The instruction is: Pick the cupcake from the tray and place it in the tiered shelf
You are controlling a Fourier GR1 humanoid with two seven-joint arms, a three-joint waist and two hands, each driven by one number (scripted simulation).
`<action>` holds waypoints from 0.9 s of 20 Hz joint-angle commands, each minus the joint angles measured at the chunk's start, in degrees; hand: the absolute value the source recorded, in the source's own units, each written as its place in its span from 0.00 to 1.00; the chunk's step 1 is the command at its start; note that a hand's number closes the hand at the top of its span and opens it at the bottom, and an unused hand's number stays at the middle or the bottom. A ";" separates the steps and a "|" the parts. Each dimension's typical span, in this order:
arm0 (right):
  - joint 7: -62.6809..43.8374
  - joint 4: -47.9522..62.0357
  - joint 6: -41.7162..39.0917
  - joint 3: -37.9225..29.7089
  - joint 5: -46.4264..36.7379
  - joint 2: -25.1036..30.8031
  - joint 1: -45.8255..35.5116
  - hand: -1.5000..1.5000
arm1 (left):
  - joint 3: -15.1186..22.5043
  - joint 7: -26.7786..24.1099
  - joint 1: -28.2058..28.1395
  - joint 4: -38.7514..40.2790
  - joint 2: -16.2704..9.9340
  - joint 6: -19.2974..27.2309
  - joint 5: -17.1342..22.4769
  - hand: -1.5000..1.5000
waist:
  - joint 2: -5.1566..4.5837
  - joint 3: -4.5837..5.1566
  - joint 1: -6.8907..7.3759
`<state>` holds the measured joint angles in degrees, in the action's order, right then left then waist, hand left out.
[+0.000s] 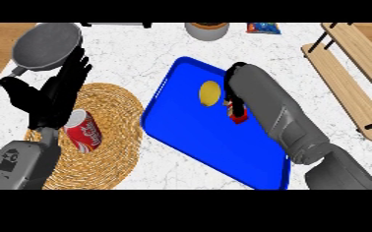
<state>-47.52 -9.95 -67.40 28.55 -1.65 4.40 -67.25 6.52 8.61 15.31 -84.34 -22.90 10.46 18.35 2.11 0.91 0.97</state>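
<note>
Head view | cupcake [237,115] under right robot hand [232,97] | on tray [190,137]

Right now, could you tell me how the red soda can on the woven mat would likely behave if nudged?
The soda can stands upright, so it would probably slide or tip over. The woven mat looks textured and may slow it. It seems light for its size.

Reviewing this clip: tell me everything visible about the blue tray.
The blue tray is a glossy, plastic-looking rectangle with rounded corners and a raised rim. It lies flat on the white marble counter, turned at an angle, just right of the woven mat. A yellow lemon-like item rests on it, and the right hand reaches down over a small red object on its surface, the forearm hiding part of it.
</note>
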 commanded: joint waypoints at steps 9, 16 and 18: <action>7.70 -32.36 42.08 4.38 -13.58 -1.66 -0.70 1.00 | -2.47 0.93 -2.88 1.98 -1.10 0.53 0.61 0.50 | 1.54 -1.34 -5.62; 7.78 -48.47 66.25 0.48 -18.31 -0.84 6.56 1.00 | -3.92 0.59 -4.85 0.68 -2.15 0.42 0.98 0.50 | 1.05 -1.30 -7.09; 7.01 -54.13 71.82 -0.47 -20.17 -0.35 7.60 1.00 | -3.01 0.50 -5.78 0.41 -1.32 0.37 0.78 0.50 | 1.15 -1.26 -7.62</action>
<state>-40.23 -54.99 -6.78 30.55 -19.52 3.34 -61.61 3.12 8.95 10.96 -83.42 -24.60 10.82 19.09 3.09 -0.38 -5.75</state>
